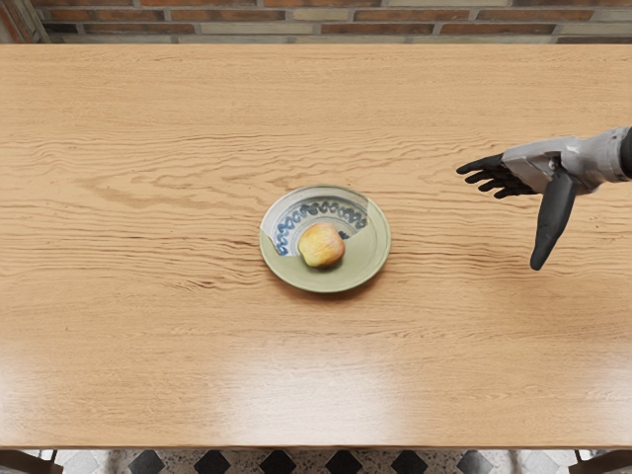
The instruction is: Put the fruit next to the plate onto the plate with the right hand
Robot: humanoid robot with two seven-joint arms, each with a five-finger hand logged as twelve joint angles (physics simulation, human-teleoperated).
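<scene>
Closest to cam: the table's (148, 346) front edge, w/ a strip of checkered floor tiles (212, 462) showing below it. Wood top fills nearly my whole view; brick wall (316, 20) runs along the far side.

Near mid-table I see the plate (373, 265), round, greenish rim, blue pattern in the well. Fruit (321, 245) sits on the plate, approx. center, a bit toward the near side; yellow w/ a reddish blush, looks like an apple. It covers part of the pattern. So the task item is on the plate, not beside it.

Right hand (523, 178) comes in from the right edge, well apart from plate and fruit, above the table. Fingers (484, 170) are apart and stretched out toward the left, thumb (551, 222) hanging down. Nothing in its grasp; it touches neither plate nor fruit. I can't tell its height over the wood from this one angle.
</scene>
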